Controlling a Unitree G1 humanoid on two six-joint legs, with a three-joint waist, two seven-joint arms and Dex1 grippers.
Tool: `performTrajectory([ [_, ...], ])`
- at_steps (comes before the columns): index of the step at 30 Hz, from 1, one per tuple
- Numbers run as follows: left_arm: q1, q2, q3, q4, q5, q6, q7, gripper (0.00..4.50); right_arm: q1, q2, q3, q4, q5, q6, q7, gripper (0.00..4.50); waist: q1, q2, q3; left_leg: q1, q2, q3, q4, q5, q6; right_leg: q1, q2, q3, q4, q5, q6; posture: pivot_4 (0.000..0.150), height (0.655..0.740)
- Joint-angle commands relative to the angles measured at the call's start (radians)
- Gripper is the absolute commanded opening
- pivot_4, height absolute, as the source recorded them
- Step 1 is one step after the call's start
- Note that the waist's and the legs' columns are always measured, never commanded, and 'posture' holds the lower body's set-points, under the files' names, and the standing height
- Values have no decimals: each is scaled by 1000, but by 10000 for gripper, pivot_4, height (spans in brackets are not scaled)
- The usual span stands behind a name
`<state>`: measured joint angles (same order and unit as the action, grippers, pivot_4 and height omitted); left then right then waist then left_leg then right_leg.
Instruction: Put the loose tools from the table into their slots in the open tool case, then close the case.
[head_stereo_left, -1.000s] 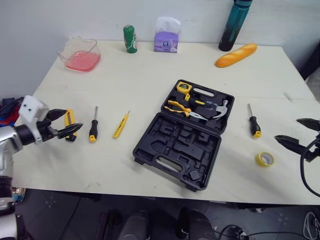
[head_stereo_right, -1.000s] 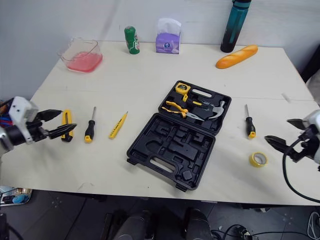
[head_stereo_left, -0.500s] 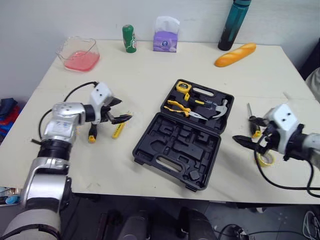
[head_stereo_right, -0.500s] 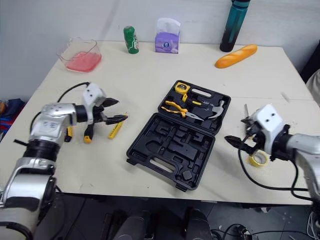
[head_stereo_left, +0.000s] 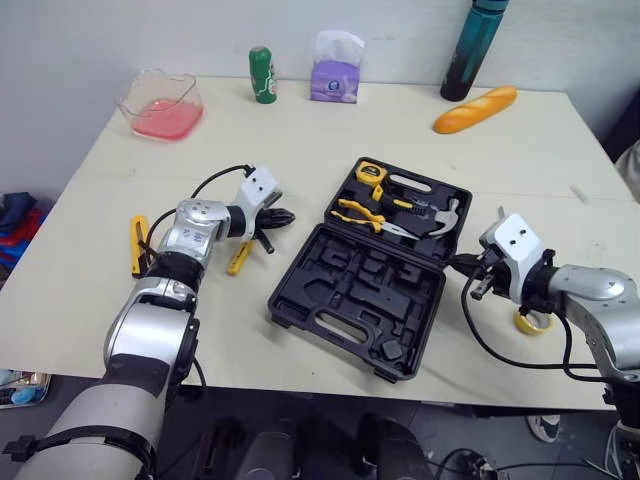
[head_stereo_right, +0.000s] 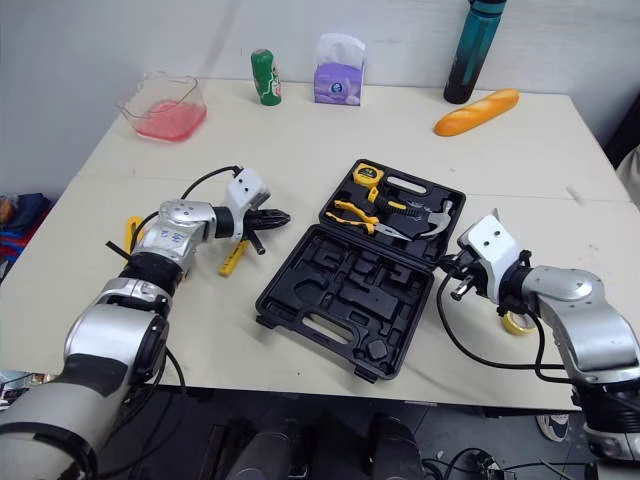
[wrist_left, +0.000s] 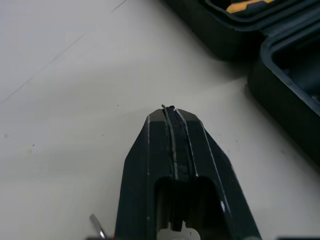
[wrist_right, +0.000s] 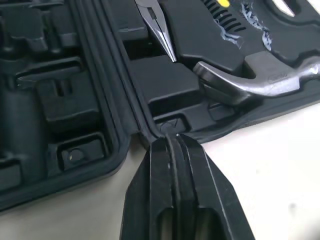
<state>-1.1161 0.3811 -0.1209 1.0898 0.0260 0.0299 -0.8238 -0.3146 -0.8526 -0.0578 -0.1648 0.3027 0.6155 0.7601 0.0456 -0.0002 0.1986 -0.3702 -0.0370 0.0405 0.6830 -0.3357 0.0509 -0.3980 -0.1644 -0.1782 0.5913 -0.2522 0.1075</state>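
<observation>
The black tool case (head_stereo_left: 350, 290) lies open in the middle of the table. Its lid half holds a tape measure (head_stereo_left: 368, 172), yellow-handled pliers (head_stereo_left: 360, 212) and a hammer (head_stereo_left: 440, 218). My left gripper (head_stereo_left: 285, 214) is shut with nothing in it, just left of the case's far-left corner (wrist_left: 280, 60). A yellow tester screwdriver (head_stereo_left: 238, 259) lies below it, and a yellow-and-black tool (head_stereo_left: 138, 243) lies further left. My right gripper (head_stereo_left: 452, 262) is shut and empty at the case's right edge, close to the hammer head (wrist_right: 260, 80). A yellow tape roll (head_stereo_left: 530, 321) lies behind the right wrist.
Along the table's far edge stand a pink container (head_stereo_left: 160, 105), a green can (head_stereo_left: 262, 75), a purple tissue pack (head_stereo_left: 334, 75), a teal bottle (head_stereo_left: 472, 50) and a baguette (head_stereo_left: 475, 108). Cables hang from both wrists.
Both arms have swung in from the table's sides to the case. Both grippers were open and are now shut.
</observation>
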Motion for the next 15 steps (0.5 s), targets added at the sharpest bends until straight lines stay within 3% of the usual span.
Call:
performTrajectory([
  [1, -43, -37, 3, 32, 11, -30, -10, 756, -36, 5, 10, -4, -11, 10, 4, 0, -3, 0, 0, 0, 0, 0, 0, 0, 0, 0, 0, -1, 0, 0, 0, 1500, 7348],
  [15, -63, -111, 1, 76, 47, -41, -13, 756, 22, -45, -26, -42, -14, 61, 30, 0, -16, 0, 0, -1, 0, 0, 0, -1, 1, 0, -1, -4, -1, 0, 0, 1500, 7348],
])
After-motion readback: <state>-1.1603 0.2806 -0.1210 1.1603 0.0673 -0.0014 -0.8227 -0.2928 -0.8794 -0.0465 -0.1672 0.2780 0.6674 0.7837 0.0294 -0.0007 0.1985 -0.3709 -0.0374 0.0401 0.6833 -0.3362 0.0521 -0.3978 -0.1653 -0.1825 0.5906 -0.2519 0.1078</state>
